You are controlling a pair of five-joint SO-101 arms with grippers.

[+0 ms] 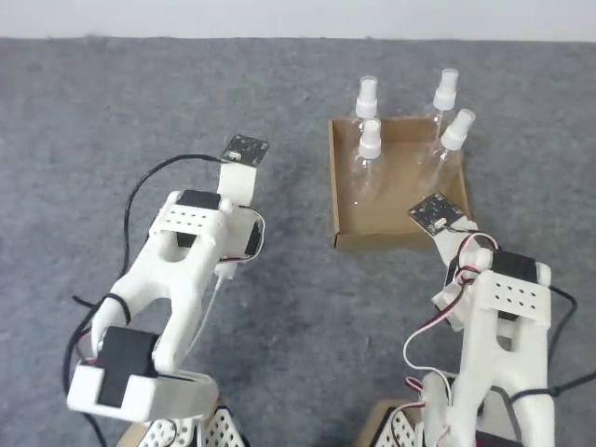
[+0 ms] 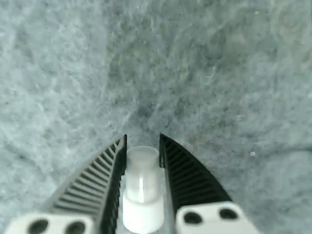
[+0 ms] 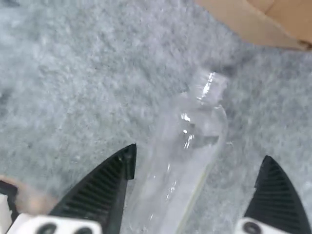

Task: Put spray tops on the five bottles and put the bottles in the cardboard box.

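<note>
Left gripper [image 2: 142,138] was clenched on a white spray top [image 2: 141,190], the top pinched upright between its two ribbed black fingers [image 2: 187,170] and held over bare grey desk [image 2: 209,68]. In the high view the left arm [image 1: 186,270] reached out across the left-centre of the desk, well apart from the cardboard box [image 1: 400,209].

Over on the right, the right gripper [image 3: 199,155] was released, with its fingers spread wide on either side of a clear bottle [image 3: 202,126]. That bottle lay on its side on the desk with no top on it, its open neck pointing toward a corner of the cardboard box [image 3: 253,19]. Neither finger could be seen touching it. From above, the right arm [image 1: 503,317] stood at the near right, its wrist just beside the box's near-right corner.

The box itself sat at the far right of the desk, and four capped bottles stood in it:
- The far-left bottle [image 1: 367,95] and the near-left bottle [image 1: 371,140] stood close together along the left side.
- The far-right bottle [image 1: 446,89] stood on the right side.
- The near-right bottle [image 1: 458,128] stood beside it, leaning a little to the right.
</note>
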